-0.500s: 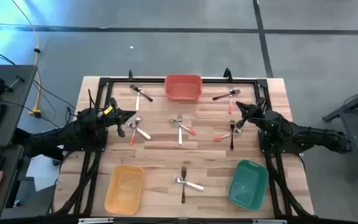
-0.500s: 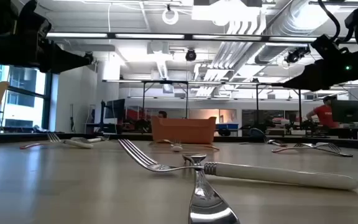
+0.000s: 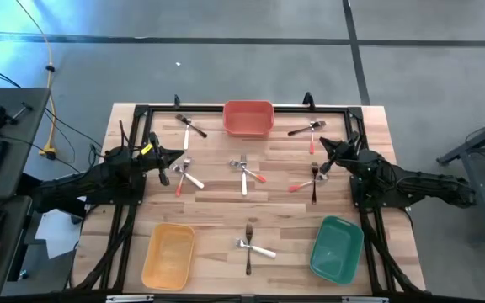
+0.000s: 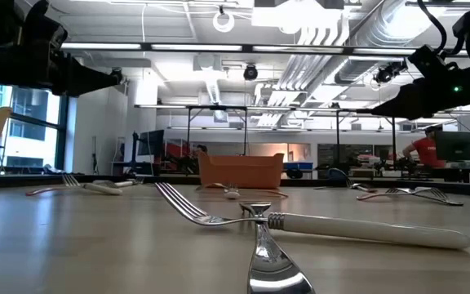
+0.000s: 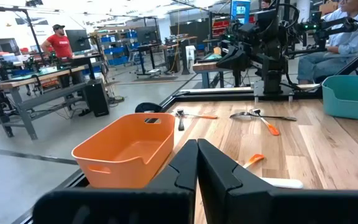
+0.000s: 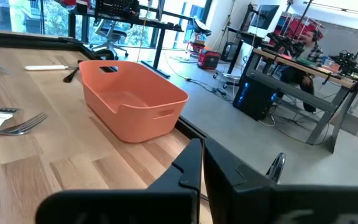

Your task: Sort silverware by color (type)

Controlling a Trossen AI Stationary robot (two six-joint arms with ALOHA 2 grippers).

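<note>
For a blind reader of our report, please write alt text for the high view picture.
Seen from above, a wooden table holds scattered silverware and three empty bins: red bin, yellow bin, green bin. The left gripper and right gripper, both shut and holding nothing, hover at opposite sides.

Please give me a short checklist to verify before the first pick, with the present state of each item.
1. Left gripper empty and shut, above the table's left side: ok.
2. Right gripper empty and shut, above the right side: ok.
3. Red bin, yellow bin and green bin hold no silverware: ok.
4. Silverware lies apart for single picks: not ok; the pair of forks near the front edge is crossed, as are the other groups.
5. Which bin takes which handle colour: cannot tell.
</note>
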